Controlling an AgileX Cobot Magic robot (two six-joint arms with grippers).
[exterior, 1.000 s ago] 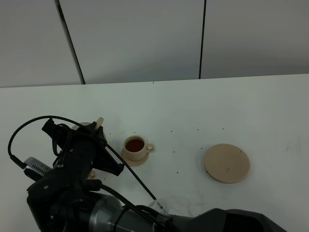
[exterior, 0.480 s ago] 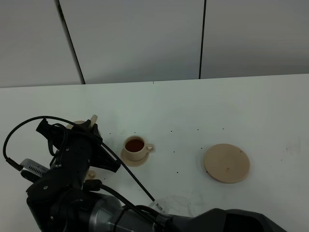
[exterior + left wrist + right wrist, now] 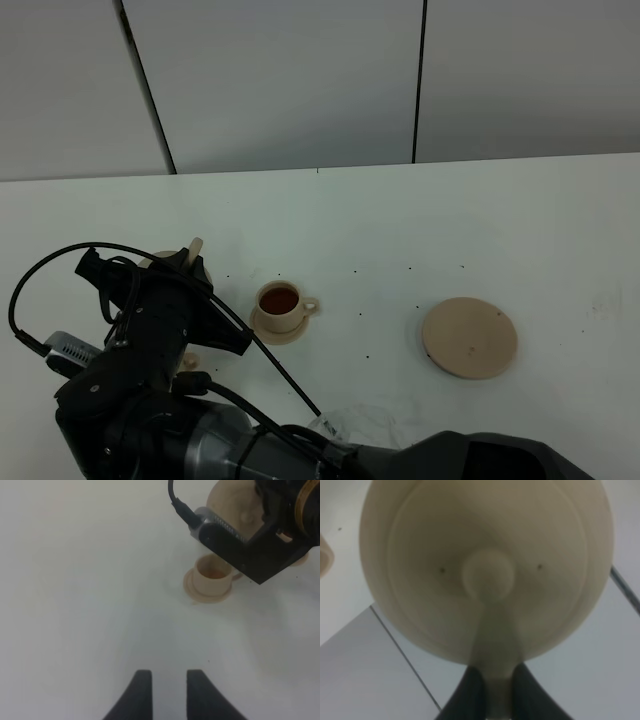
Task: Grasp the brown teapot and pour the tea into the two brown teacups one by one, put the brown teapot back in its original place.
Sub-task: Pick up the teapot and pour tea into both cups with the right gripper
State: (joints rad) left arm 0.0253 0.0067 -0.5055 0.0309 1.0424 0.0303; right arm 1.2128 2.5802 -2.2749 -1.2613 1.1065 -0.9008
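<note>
The brown teapot (image 3: 487, 575) fills the right wrist view, lid and knob facing the camera. My right gripper (image 3: 495, 680) is shut on its handle. In the high view the right arm reaches across to the left and covers most of the teapot (image 3: 168, 259); only its handle end and a bit of its body stick out. One teacup (image 3: 279, 300) holds dark tea on its saucer. The other teacup (image 3: 212, 573), with pale tea, sits just below the held teapot (image 3: 235, 505); only a sliver of it (image 3: 188, 360) shows under the arm. The round plate (image 3: 470, 337) lies bare at right. My left gripper (image 3: 167, 692) hovers open over bare table.
The white table (image 3: 400, 230) runs back to a grey panelled wall. A black cable (image 3: 60, 262) loops off the right arm's wrist. The arm's body (image 3: 200, 430) covers the front left of the table.
The right arm and teapot shifted a little to the left, uncovering a sliver of the second cup. Over the last half second nothing visibly moved.
</note>
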